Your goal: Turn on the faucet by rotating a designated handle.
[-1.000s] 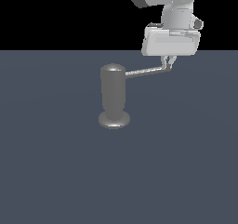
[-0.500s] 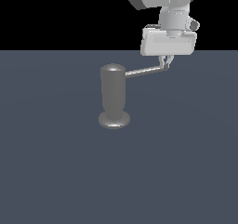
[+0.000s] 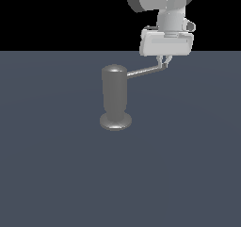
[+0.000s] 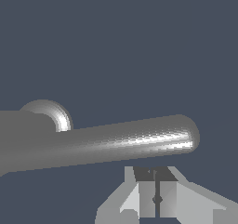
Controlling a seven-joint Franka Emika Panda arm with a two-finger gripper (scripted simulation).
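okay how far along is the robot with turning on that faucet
Done: the gripper has reached the tip of the handle, its fingers shut together beside the rod rather than around it. In hand: it is already pushing the handle sideways. Left: the rest of the rotation; how far the handle has turned cannot be told. The faucet stands upright.

Even, flat light is rendered without cast shadows; a soft highlight is seen on the handle (image 4: 116, 144); edges stay sharp.
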